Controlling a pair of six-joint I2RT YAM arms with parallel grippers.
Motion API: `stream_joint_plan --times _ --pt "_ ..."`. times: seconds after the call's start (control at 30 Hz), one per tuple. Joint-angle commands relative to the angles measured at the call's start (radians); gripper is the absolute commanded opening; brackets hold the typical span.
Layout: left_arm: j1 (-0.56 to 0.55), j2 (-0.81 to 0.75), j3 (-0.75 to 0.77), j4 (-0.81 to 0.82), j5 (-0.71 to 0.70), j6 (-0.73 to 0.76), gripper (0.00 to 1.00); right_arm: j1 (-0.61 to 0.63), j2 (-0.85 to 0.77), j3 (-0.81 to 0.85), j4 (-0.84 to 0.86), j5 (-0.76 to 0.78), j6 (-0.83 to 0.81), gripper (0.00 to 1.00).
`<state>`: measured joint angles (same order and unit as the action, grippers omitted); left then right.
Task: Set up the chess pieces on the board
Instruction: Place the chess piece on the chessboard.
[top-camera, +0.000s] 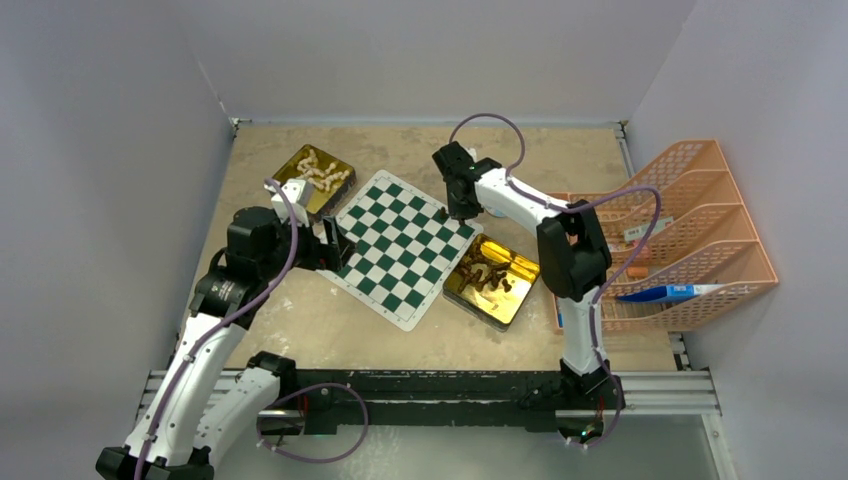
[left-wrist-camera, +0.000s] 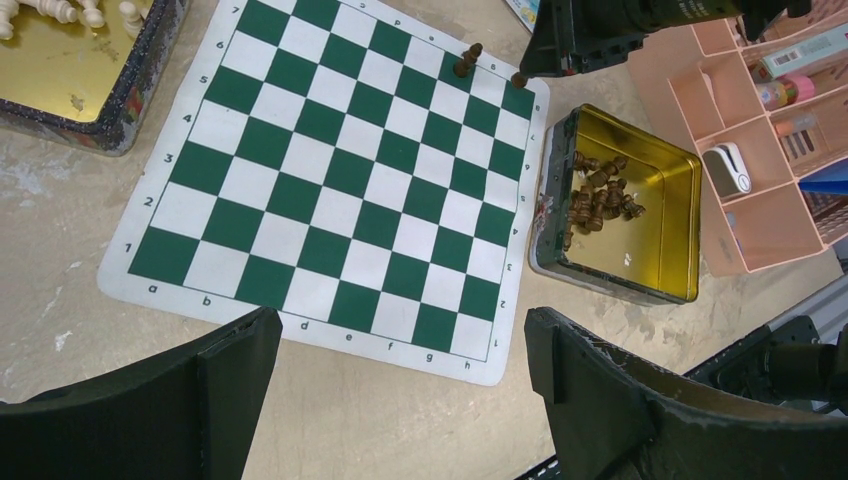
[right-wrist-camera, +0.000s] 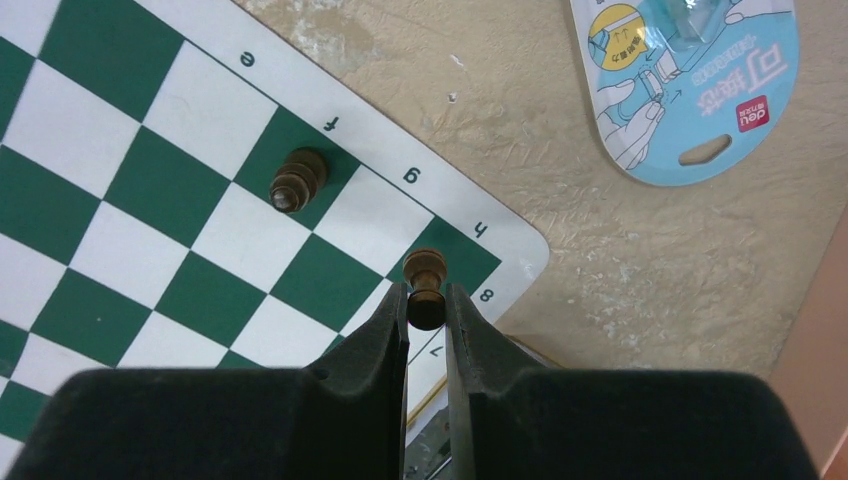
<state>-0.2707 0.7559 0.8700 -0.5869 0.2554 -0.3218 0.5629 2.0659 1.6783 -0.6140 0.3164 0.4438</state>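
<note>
The green and white board (top-camera: 400, 245) lies on the table, turned at an angle. My right gripper (right-wrist-camera: 427, 300) is shut on a dark brown chess piece (right-wrist-camera: 424, 290) over the board's corner square h8; whether its base touches the board I cannot tell. A second dark piece (right-wrist-camera: 297, 180) stands on f8. From the left wrist both pieces (left-wrist-camera: 466, 60) (left-wrist-camera: 519, 78) show at the board's (left-wrist-camera: 340, 180) far edge. My left gripper (left-wrist-camera: 400, 340) hangs open and empty over the bare table just off the near edge, by the a1 corner.
A gold tin (top-camera: 515, 290) holding several dark pieces (left-wrist-camera: 600, 195) sits right of the board. Another gold tin (top-camera: 325, 200) with white pieces (top-camera: 322, 172) sits at its left corner. An orange rack (top-camera: 690, 230) fills the right side. A blue packet (right-wrist-camera: 690, 80) lies beyond h8.
</note>
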Motion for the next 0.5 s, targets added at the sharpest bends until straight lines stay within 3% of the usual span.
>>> stream_joint_plan --times 0.0,0.47 --pt "-0.005 -0.015 -0.002 0.026 -0.007 -0.008 0.92 0.000 -0.010 0.038 -0.016 0.011 -0.008 0.15" --pt "-0.008 -0.018 -0.002 0.025 -0.004 -0.008 0.92 0.000 -0.003 -0.026 0.020 0.009 0.020 0.17"
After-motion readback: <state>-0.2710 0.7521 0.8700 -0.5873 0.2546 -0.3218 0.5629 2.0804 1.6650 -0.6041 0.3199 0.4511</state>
